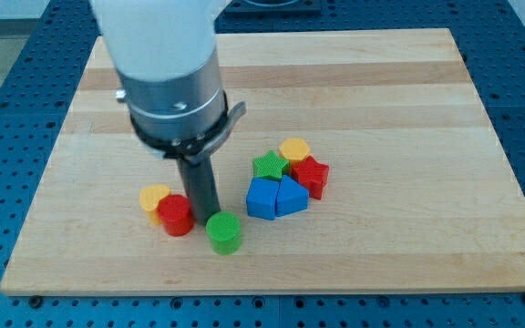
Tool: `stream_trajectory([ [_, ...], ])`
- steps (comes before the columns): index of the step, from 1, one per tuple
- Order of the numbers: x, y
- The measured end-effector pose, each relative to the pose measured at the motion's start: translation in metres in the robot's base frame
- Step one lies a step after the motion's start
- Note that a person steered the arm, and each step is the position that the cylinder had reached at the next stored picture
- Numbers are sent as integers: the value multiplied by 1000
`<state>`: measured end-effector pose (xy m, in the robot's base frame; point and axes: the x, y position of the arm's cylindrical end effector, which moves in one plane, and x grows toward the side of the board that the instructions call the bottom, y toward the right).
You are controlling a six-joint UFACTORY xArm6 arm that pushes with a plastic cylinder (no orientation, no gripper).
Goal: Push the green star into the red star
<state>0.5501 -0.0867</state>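
Note:
The green star (267,166) lies right of centre on the wooden board (381,100), touching the red star (311,175) to its right. My tip (204,217) is at the end of the dark rod, well left of both stars. It stands between a red cylinder (176,216) on its left and a green cylinder (223,232) at its lower right.
A yellow hexagon (294,149) sits above the stars. Two blue blocks (262,199) (291,195) lie just below them. A yellow block (154,198) touches the red cylinder on its upper left. The arm's grey body (167,82) hides the board's upper left.

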Motion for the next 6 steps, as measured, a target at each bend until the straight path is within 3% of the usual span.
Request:
stream_trajectory([
  [1,7,5],
  [3,-81,50],
  [4,-79,64],
  [5,-19,136],
  [6,4,159],
])
